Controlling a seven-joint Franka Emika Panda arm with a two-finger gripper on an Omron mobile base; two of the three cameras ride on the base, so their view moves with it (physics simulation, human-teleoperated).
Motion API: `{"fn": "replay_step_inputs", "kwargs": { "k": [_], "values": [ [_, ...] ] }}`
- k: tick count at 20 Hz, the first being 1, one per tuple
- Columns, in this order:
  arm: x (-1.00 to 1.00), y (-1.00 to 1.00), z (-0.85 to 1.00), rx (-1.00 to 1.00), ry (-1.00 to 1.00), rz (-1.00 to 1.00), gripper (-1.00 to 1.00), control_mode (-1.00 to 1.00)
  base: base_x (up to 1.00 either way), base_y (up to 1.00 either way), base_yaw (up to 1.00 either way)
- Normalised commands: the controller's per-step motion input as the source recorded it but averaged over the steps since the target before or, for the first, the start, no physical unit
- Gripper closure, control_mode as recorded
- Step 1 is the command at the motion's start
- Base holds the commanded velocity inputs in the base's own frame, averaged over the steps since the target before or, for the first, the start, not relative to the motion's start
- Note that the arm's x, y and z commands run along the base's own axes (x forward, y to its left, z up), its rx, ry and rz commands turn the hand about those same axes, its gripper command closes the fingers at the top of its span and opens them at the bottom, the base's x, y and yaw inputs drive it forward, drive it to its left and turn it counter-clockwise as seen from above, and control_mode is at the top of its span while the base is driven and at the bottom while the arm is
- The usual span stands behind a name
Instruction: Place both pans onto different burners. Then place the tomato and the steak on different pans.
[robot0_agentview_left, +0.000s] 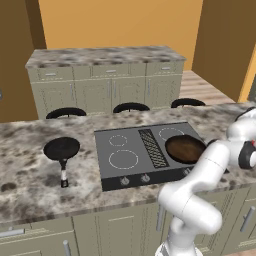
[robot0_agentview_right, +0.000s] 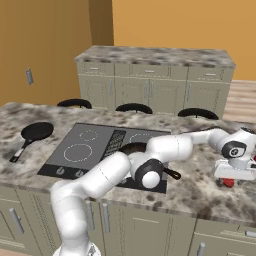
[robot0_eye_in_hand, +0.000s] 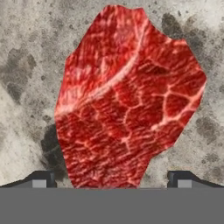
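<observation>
gripper (robot0_eye_in_hand: 112, 181) poised over the steak (robot0_eye_in_hand: 129, 100), fingers spread wide

the steak lies flat on the marble counter (robot0_eye_in_hand: 26, 65), right of the cooktop (robot0_agentview_left: 125, 165), its near edge between the open tips. the brown pan (robot0_agentview_left: 184, 149) sits on a right burner; the black pan (robot0_agentview_left: 62, 148) is still on the counter, left of the cooktop. risk: the slab looks thin and flat, so the tips may close over it and slip, or hit the counter.

Even, soft rendered light; faint shadows, perhaps slight coarse blur.
</observation>
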Motion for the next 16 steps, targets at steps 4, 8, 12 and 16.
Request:
{"fn": "replay_step_inputs", "kwargs": {
  "k": [4, 8, 12, 16],
  "values": [
    [0.03, 0.00, -0.16, 0.00, 0.00, 0.00, -1.00, -1.00, 0.00, 0.00, 0.00],
    [0.13, 0.00, -0.06, 0.00, 0.00, 0.00, -1.00, -1.00, 0.00, 0.00, 0.00],
    [0.04, 0.03, -0.06, 0.00, 0.00, 0.00, -1.00, -1.00, 0.00, 0.00, 0.00],
    [0.08, 0.05, -0.06, 0.00, 0.00, 0.00, -1.00, -1.00, 0.00, 0.00, 0.00]
  ]
}}
